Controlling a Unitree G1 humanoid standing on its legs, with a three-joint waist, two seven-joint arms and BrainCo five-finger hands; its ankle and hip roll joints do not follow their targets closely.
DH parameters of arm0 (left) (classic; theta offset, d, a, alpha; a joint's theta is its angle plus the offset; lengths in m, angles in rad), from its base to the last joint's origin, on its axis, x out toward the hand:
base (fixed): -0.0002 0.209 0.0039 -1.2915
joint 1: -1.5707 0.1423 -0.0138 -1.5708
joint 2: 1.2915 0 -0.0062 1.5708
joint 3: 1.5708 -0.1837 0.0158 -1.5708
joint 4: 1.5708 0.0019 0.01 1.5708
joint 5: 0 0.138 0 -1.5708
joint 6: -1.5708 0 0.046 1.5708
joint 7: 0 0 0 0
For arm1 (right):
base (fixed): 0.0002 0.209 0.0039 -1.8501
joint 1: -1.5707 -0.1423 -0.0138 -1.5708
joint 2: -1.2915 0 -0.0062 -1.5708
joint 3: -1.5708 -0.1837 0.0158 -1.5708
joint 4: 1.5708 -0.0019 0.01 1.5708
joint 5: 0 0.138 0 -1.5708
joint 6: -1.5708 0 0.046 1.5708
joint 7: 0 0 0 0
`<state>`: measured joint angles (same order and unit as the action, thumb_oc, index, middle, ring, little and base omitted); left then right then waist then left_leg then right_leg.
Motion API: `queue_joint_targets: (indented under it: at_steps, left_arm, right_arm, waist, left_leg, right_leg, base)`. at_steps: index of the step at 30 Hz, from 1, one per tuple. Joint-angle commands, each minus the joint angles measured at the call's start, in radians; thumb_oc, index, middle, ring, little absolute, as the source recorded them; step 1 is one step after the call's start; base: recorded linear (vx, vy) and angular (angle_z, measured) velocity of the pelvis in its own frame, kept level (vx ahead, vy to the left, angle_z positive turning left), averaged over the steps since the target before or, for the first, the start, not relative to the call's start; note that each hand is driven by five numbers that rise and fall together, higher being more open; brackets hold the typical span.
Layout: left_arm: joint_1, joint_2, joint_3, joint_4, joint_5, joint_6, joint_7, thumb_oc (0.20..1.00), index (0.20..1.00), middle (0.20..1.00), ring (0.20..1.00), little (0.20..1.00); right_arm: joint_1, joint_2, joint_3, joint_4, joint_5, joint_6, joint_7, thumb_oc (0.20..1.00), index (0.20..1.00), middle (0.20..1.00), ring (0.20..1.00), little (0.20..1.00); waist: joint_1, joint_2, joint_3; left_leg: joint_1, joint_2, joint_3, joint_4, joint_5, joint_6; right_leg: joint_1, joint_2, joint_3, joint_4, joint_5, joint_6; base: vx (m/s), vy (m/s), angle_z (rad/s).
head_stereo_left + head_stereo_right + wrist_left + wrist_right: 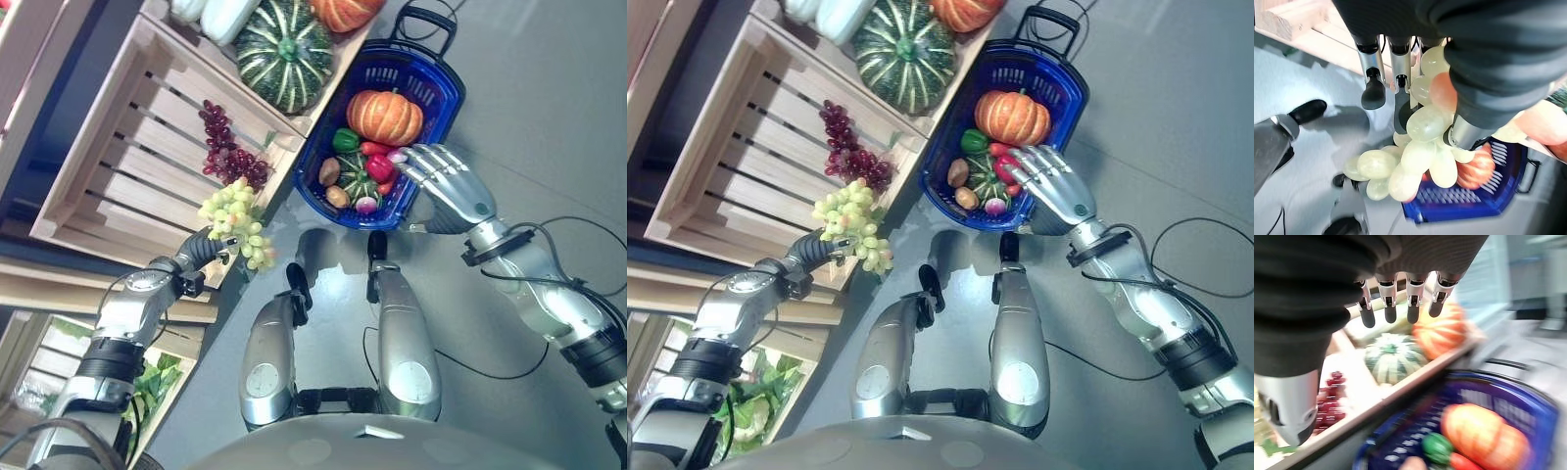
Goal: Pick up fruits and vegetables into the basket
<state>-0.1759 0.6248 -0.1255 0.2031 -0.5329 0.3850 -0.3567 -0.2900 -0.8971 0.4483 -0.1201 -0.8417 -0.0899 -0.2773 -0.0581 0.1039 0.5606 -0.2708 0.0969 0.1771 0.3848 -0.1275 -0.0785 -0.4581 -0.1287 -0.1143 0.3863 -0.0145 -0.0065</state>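
Bright, even indoor light fills the scene. Soft glare sits on the smooth grey floor [549, 117]. In the right wrist view, motion blur smears the blue plastic basket [1528, 406] and the orange ribbed pumpkin [1484, 435]. The pale green grape bunch [1420, 156] looks soft up close.

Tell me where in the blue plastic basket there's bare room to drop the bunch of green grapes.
The blue plastic basket is crowded at its near end, where small vegetables pack under the orange pumpkin. Bare mesh shows at the far end, between the pumpkin and the black handle. The open right hand hovers over the near rim. The left hand holds the green grapes.
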Motion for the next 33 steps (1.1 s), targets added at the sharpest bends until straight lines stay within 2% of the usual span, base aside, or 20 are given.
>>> queue_joint_targets:
  at_steps: [1,2,4,5,9,16,27,33]
  left_arm:
    - [0.054,0.068,-0.040,-0.096,-0.120,0.046,-0.067,0.200,0.200,0.200,0.200,0.200]
    - [0.055,0.068,-0.039,-0.096,-0.121,0.046,-0.066,0.200,0.200,0.200,0.200,0.200]
    - [0.036,0.090,-0.056,-0.172,-0.197,0.100,-0.128,0.200,0.200,0.200,0.200,0.200]
    - [0.034,0.093,-0.057,-0.182,-0.204,0.107,-0.141,0.200,0.200,0.200,0.200,0.200]
    - [0.006,0.134,-0.091,-0.274,-0.208,0.151,-0.241,0.200,0.200,0.200,0.200,0.200]
    - [-0.051,0.173,-0.149,-0.341,-0.155,0.219,-0.351,0.200,0.200,0.200,0.200,0.200]
    - [-0.177,0.172,-0.295,-0.396,-0.019,0.215,-0.500,0.200,0.200,0.200,0.200,0.200]
    - [-0.228,0.155,-0.348,-0.411,0.008,0.224,-0.520,0.200,0.200,0.200,0.200,0.200]
  right_arm:
    - [-0.043,-0.006,0.053,-0.042,-0.018,-0.027,-0.018,1.000,1.000,1.000,1.000,1.000]
    - [-0.045,-0.006,0.054,-0.042,-0.018,-0.027,-0.019,1.000,1.000,1.000,1.000,1.000]
    - [-0.113,-0.022,0.113,-0.036,0.005,-0.037,-0.022,1.000,1.000,1.000,1.000,1.000]
    - [-0.122,-0.022,0.122,-0.032,0.011,-0.043,-0.023,1.000,1.000,1.000,1.000,1.000]
    - [-0.186,-0.032,0.176,-0.023,0.096,-0.095,-0.014,1.000,1.000,1.000,1.000,1.000]
    - [-0.238,-0.010,0.230,-0.016,0.198,-0.133,0.012,1.000,1.000,1.000,1.000,1.000]
    - [-0.395,0.075,0.359,-0.019,0.334,-0.160,0.156,1.000,1.000,1.000,1.000,1.000]
    - [-0.447,0.120,0.400,-0.031,0.400,-0.144,0.202,1.000,1.000,1.000,1.000,1.000]
  waist:
    - [0.016,-0.018,-0.101]
    - [0.015,-0.018,-0.101]
    - [0.033,-0.013,-0.108]
    - [0.034,-0.012,-0.108]
    - [0.052,-0.012,-0.123]
    - [0.066,-0.024,-0.126]
    - [0.078,-0.029,-0.119]
    - [0.081,-0.032,-0.115]
  left_leg:
    - [-0.063,-0.072,-0.035,0.017,-0.011,0.068]
    - [-0.063,-0.072,-0.035,0.016,-0.011,0.068]
    - [-0.051,-0.077,-0.047,0.011,-0.013,0.067]
    - [-0.049,-0.078,-0.049,0.010,-0.013,0.066]
    - [-0.038,-0.081,-0.062,0.000,-0.009,0.066]
    - [-0.026,-0.078,-0.076,-0.004,-0.011,0.065]
    - [-0.011,-0.081,-0.088,-0.012,-0.010,0.059]
    - [-0.009,-0.080,-0.088,-0.013,-0.009,0.057]
  right_leg:
    - [0.116,-0.085,-0.026,0.016,-0.128,0.112]
    - [0.116,-0.085,-0.026,0.016,-0.128,0.112]
    - [0.133,-0.095,-0.032,0.006,-0.126,0.114]
    - [0.137,-0.096,-0.034,0.004,-0.125,0.114]
    - [0.151,-0.103,-0.035,-0.009,-0.114,0.116]
    - [0.169,-0.100,-0.040,-0.020,-0.107,0.119]
    - [0.183,-0.102,-0.045,-0.028,-0.100,0.118]
    - [0.182,-0.104,-0.048,-0.026,-0.096,0.119]
  base:
    - [0.00,-0.043,0.15]
    - [0.00,-0.072,0.16]
    - [0.01,-0.063,0.12]
    - [0.02,-0.037,0.14]
    - [0.02,-0.045,0.18]
    - [-0.01,-0.064,0.06]
    - [-0.01,-0.016,0.06]
    - [-0.01,-0.009,0.05]
